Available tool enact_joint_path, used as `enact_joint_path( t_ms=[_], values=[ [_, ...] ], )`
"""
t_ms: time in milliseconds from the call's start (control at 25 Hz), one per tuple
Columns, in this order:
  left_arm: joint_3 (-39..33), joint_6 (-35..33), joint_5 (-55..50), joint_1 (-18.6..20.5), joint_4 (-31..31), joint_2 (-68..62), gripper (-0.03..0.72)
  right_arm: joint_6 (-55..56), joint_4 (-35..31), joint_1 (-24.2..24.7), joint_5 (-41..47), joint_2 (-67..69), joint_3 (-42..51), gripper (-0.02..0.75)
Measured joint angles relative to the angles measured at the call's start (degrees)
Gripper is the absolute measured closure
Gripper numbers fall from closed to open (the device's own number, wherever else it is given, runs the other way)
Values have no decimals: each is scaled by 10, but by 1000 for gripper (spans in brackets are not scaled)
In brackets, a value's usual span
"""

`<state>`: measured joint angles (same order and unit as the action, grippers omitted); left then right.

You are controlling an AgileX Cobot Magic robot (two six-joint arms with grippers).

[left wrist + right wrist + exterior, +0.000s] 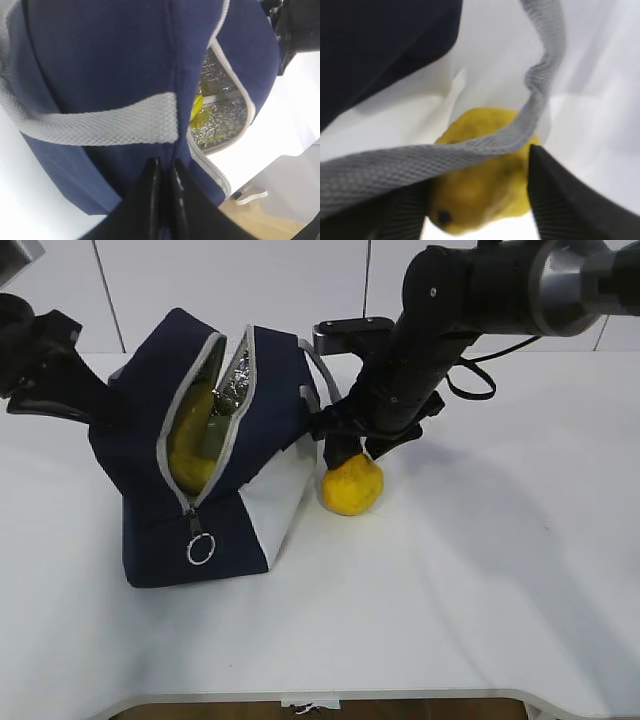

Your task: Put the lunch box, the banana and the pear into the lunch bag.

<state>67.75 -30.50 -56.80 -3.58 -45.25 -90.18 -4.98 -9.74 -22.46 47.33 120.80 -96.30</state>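
Note:
The navy lunch bag [200,530] stands on the white table with its zipper open. Inside it shows the yellow banana [190,445], and beside that a dull green shape that looks like the lunch box [213,432]. My left gripper [164,165] is shut on the bag's navy fabric [100,60] just under a grey handle strap. A bit of banana [198,107] shows against the silver lining. The pear [351,485] rests on the table against the bag's white side. My right gripper [477,170] reaches down over it, with its fingers closing at the top of the pear [485,195].
A grey handle strap [470,150] of the bag hangs above the pear, in front of my right wrist camera. The ring zipper pull [199,550] hangs at the bag's front. The table edge [320,695] runs close to the camera.

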Motion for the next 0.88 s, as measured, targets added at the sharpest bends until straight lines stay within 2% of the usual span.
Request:
enact_joint_path(
  t_ms=[40,80,120,200,240,480,720,880],
  values=[
    [0,0,-1,0,0,0,690,0,2,0,1,0,0,317],
    [0,0,-1,0,1,0,690,0,2,0,1,0,0,317],
    [0,0,-1,0,1,0,690,0,6,0,7,0,-2,391],
    [0,0,-1,0,1,0,690,0,13,0,12,0,-2,401],
    [0,0,-1,0,1,0,690,0,24,0,20,0,-5,456],
    [0,0,-1,0,4,0,690,0,53,0,72,-1,-16,474],
    [0,0,-1,0,5,0,690,0,65,0,208,1,-59,477],
    [0,0,-1,0,5,0,690,0,65,0,224,1,-74,479]
  ],
)
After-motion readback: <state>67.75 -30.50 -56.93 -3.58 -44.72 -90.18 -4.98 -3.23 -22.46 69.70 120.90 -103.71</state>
